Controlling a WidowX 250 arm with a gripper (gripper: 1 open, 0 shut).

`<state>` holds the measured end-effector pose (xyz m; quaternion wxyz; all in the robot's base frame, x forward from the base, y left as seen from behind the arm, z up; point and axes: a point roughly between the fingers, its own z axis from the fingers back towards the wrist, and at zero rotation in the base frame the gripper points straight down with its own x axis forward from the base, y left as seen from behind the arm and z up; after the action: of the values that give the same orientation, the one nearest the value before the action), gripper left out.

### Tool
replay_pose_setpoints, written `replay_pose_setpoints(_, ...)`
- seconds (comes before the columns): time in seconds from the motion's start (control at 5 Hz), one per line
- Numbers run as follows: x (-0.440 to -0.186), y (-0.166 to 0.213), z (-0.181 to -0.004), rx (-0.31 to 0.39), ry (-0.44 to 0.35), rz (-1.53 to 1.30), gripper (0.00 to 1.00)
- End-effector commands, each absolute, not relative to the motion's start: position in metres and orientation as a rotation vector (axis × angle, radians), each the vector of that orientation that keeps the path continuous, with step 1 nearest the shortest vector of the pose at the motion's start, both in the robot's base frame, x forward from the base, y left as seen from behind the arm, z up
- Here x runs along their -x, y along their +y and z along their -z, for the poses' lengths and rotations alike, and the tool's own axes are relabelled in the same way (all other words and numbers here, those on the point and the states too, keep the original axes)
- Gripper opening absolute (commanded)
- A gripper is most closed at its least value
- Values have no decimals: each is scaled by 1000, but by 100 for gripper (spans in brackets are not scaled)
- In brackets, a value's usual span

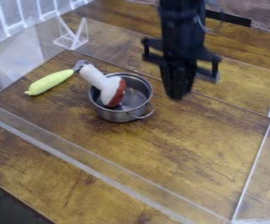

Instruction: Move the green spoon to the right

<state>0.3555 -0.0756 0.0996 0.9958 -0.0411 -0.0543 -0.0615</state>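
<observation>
The green spoon (50, 81), a small yellow-green piece, lies flat on the wooden table at the left, its far end close against the white thing in the pot. My gripper (179, 91) hangs pointing down, well to the right of the spoon and just right of the metal pot (124, 101). Its fingers are pressed together and nothing shows between them.
A white toy mushroom with a red cap (101, 80) leans in the pot. Clear acrylic walls (260, 166) fence the table at the front and right. A clear plastic stand (69, 35) sits at the back left.
</observation>
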Motion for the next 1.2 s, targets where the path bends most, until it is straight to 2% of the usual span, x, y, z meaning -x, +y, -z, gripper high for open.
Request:
replay_pose_setpoints(0.0,-360,-88,-91,96,-151,142,0)
replay_pose_setpoints(0.2,-358,-86,-83,89,-123,80,100)
replay_pose_setpoints(0.4,-356,-84,-75,81,-96,21,100)
replay_pose_setpoints(0.6,-354,-83,-54,72,-59,29,100)
replay_pose_setpoints(0.8,-356,-55,-69,70,-64,76,100)
replay_pose_setpoints(1.0,-355,-37,-95,68,-73,114,100)
